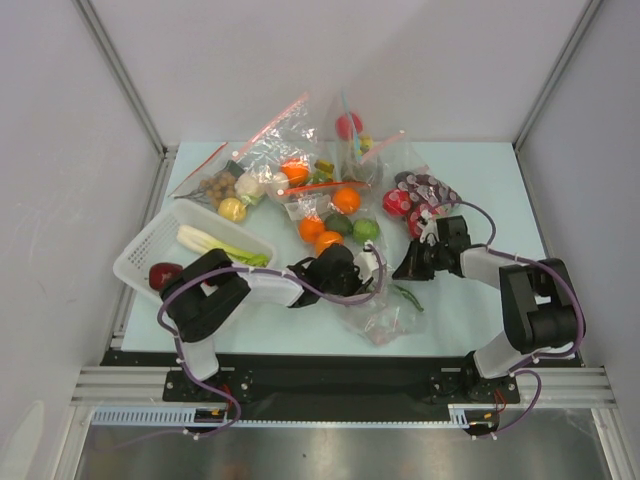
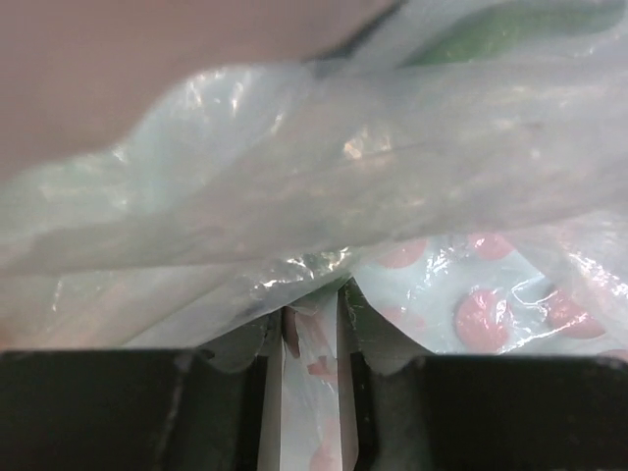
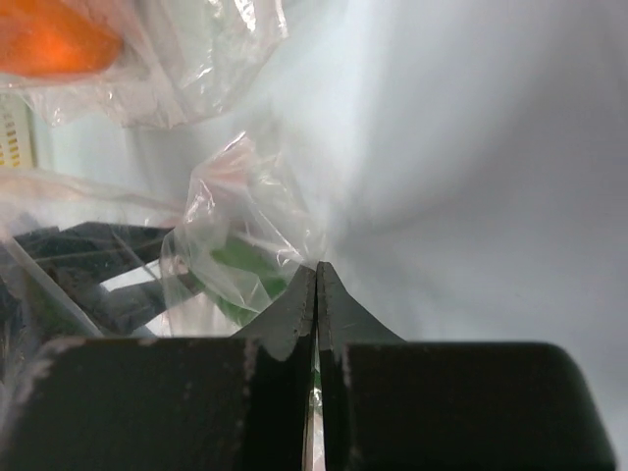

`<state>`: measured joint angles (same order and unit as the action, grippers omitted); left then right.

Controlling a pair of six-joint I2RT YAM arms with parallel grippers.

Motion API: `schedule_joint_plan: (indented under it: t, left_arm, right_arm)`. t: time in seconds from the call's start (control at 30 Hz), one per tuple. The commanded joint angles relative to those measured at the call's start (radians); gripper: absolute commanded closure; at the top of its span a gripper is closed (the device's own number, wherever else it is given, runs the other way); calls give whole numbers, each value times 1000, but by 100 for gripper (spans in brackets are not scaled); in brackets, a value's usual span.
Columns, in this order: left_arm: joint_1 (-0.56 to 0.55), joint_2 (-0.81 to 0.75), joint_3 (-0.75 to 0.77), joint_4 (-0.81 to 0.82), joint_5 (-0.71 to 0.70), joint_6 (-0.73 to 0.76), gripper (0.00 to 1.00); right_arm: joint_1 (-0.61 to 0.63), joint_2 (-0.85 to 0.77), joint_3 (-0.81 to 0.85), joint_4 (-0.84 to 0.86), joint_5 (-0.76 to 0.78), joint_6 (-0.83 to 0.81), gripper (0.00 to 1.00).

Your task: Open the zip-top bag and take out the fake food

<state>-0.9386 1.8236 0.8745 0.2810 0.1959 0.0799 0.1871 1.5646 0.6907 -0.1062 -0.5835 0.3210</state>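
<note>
The zip-top bag (image 1: 385,312) lies crumpled and clear at the table's front middle, between my two grippers. My left gripper (image 1: 362,268) grips its left edge; in the left wrist view (image 2: 312,329) the bag's film (image 2: 324,177) runs between the narrow jaws and fills the view. My right gripper (image 1: 411,266) is shut on the bag's right edge (image 3: 245,196), with a green piece (image 3: 240,267) inside the film by my fingertips (image 3: 317,273). That green piece (image 1: 408,297) also shows from above. A leek (image 1: 215,243) and a dark red apple (image 1: 163,275) lie in the basket. Oranges (image 1: 320,233) and a lemon (image 1: 232,209) lie behind.
A white basket (image 1: 135,262) stands at the front left. Smaller clear bags lie at the back: one with brown balls and cauliflower (image 1: 225,183), one with purple grapes (image 1: 425,190), one with a red ball (image 1: 349,125). Enclosure walls close in on both sides.
</note>
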Motion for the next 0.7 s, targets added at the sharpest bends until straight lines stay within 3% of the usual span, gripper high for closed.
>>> schedule_joint_plan:
  t: [0.0,0.03,0.4,0.67]
  left_arm:
    - [-9,-73,-43,-45,37,0,96]
    - [-12,-86,-48,-43,40,-3,100]
    - [-20,-244,-101,-127,109,-34,100]
    - [-23,-274,-121,-184,120,-61,97]
  right_arm:
    - [-37,-34,35,-9,11,-5,100]
    - [-38,-37,44,-10,16,-7,100]
    - [-72,-23,75,-4,56,3,100]
    - [-92,-23,95,-16,91,-8,100]
